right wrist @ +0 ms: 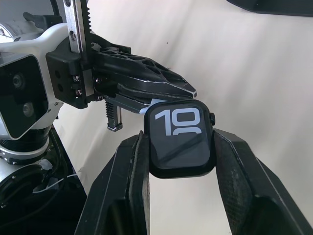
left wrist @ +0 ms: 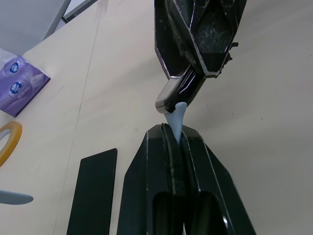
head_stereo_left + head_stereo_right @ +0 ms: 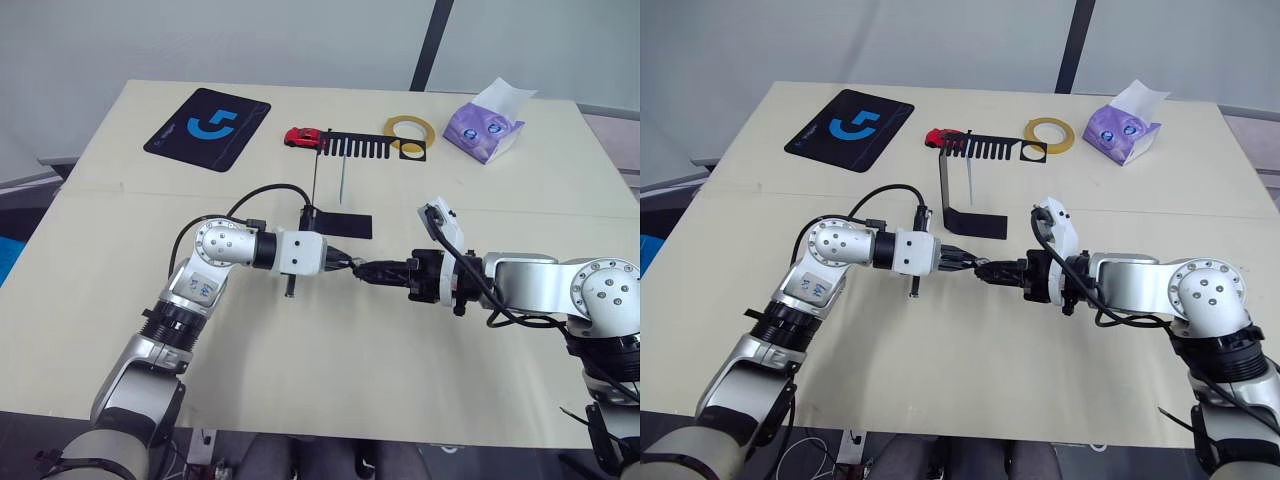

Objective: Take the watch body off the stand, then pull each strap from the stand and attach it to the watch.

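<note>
Over the middle of the table my two grippers meet tip to tip. My right gripper is shut on the watch body, a small black case whose dark screen shows white digits. My left gripper is shut on a pale grey-blue strap, and the strap's free end touches the edge of the watch body. The stand is behind them, with a thin upright and a comb-toothed top bar. A second strap hangs from that bar.
At the far side of the table lie a black mat with a blue logo, a red toy car, a yellow tape roll and a purple tissue pack. Bare tabletop lies in front of the grippers.
</note>
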### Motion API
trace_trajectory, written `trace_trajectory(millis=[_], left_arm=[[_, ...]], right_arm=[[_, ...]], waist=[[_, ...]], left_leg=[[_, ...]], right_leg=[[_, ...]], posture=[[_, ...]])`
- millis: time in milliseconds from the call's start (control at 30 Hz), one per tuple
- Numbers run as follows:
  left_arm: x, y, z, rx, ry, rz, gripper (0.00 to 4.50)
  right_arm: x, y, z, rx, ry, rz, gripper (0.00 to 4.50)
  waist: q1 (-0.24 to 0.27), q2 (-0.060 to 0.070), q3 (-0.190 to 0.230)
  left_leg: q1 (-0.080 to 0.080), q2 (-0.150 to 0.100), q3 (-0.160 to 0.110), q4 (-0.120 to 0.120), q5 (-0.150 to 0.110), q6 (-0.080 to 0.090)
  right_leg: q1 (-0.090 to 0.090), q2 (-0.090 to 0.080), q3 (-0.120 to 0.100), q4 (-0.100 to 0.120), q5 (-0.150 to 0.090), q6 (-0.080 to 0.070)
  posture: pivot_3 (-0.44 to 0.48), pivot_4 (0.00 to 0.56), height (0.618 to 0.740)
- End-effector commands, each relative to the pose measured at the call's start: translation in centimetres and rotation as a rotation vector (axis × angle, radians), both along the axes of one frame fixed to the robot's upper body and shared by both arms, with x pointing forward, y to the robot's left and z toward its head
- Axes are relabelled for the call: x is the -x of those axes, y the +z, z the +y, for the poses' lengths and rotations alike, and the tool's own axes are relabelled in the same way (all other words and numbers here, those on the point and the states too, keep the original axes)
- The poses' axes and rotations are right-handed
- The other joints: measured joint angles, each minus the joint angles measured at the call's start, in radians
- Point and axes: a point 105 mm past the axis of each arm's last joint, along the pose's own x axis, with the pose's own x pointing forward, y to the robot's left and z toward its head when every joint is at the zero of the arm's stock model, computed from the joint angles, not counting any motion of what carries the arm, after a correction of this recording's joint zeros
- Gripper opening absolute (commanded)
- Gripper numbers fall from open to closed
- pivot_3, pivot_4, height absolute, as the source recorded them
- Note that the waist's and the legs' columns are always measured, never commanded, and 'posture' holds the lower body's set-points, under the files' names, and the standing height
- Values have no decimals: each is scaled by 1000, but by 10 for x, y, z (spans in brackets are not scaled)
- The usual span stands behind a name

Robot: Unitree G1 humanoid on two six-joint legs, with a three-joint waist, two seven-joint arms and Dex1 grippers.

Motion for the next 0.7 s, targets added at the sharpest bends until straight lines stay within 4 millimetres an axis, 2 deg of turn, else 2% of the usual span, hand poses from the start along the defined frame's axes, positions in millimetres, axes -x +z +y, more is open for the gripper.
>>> trace_trajectory(millis=[33,700], left_arm=[[3,8,-5,3,-20,-38,0],[2,12,-3,17,-16,-40,0]], right_arm=[[7,17,8,-52,49,-38,1495],[1,12,-1,-40,8,-22,1495]], waist=[[0,0,0],[0,0,0]], left_leg=[[0,0,0,0,0,0],[0,0,0,0,0,0]], right_leg=[[0,0,0,0,0,0],[0,0,0,0,0,0]], posture=[[0,150,738],[0,150,738]])
